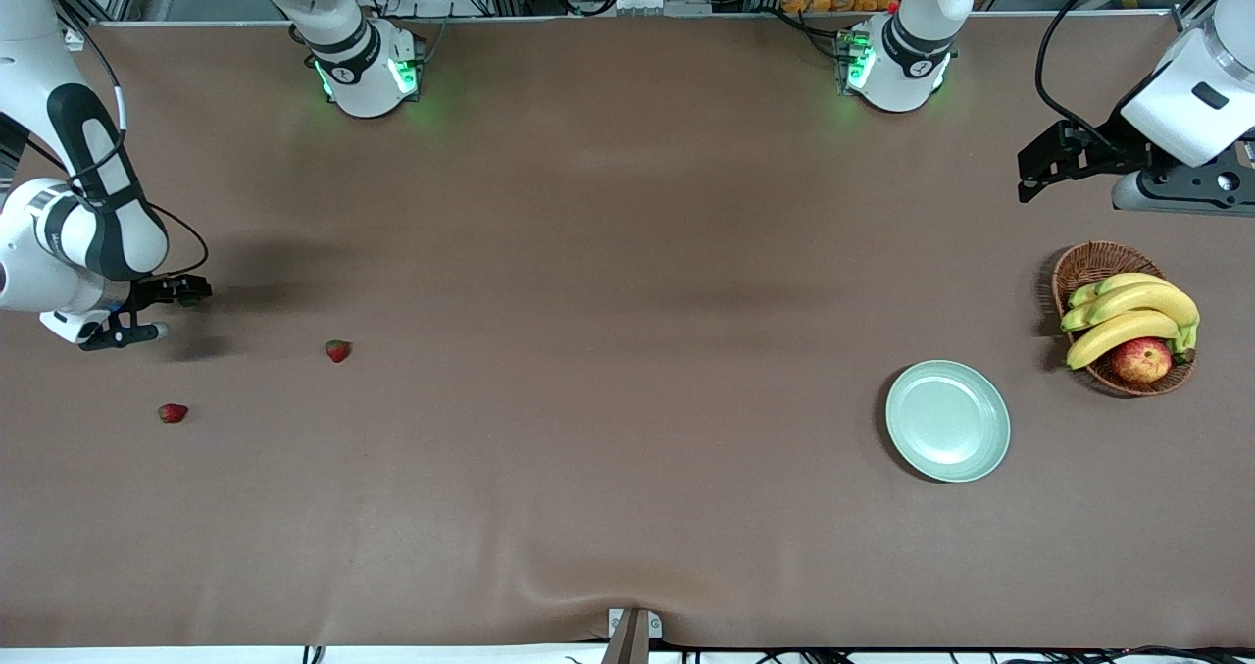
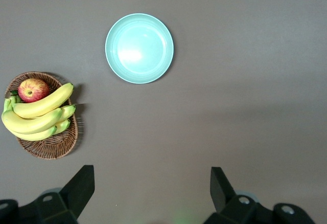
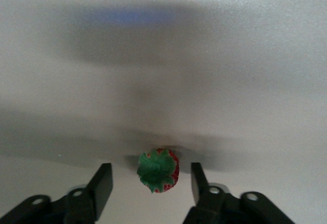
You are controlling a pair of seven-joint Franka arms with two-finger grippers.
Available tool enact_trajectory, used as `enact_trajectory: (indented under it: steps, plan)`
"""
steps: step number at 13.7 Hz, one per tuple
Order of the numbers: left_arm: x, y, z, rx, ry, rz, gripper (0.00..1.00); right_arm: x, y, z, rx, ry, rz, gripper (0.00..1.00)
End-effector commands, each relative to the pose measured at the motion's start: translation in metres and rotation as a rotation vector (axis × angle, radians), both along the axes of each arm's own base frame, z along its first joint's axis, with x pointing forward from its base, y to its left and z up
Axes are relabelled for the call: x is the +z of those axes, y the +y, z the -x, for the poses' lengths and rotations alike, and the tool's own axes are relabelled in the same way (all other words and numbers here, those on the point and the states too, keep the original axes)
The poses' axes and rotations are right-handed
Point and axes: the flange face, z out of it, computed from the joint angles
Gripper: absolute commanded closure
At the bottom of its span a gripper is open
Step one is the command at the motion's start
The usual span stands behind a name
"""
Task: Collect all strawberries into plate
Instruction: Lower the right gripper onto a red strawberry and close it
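1. Brown table (image 1: 627,399): two strawberries (image 1: 337,351) (image 1: 173,412) lie at my right arm's end; the plate (image 1: 947,420) sits bare, well apart, beside the basket (image 1: 1083,264).
2. My right gripper (image 3: 151,180) is spread around a third berry (image 3: 158,170), apparently not yet touching.
3. Centre both fingers (image 3: 104,180) on the fruit, descend fully, close gently.
4. My left gripper (image 2: 152,188), spread, waits high above the table.

Front camera looks down from high up; left wrist camera (also high) shares its plate (image 1: 947,421) (image 2: 139,48).
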Motion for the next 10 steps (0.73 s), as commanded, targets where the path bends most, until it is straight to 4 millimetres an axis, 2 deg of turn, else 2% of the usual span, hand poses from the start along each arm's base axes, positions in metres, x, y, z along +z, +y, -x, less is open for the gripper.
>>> enact_trajectory:
  steps: [1, 3, 8, 9, 10]
  plan:
    - [0.004, 0.002, -0.001, -0.01, -0.006, -0.017, 0.0, 0.001, 0.001, 0.0, 0.045, -0.013, 0.012, 0.4]
    - [0.004, 0.003, -0.002, -0.009, -0.006, -0.017, 0.0, 0.002, 0.001, -0.002, 0.048, -0.016, 0.015, 0.5]
    - [0.004, 0.002, -0.001, -0.01, -0.006, -0.017, 0.0, 0.004, 0.003, -0.005, 0.052, -0.019, 0.016, 0.85]
    - [0.004, 0.003, -0.002, -0.009, -0.006, -0.017, 0.0, 0.007, 0.003, -0.007, 0.047, -0.025, 0.02, 0.91]
    - [0.004, 0.003, -0.002, -0.009, -0.006, -0.017, 0.0, 0.017, 0.006, -0.017, 0.052, -0.044, 0.03, 0.97]
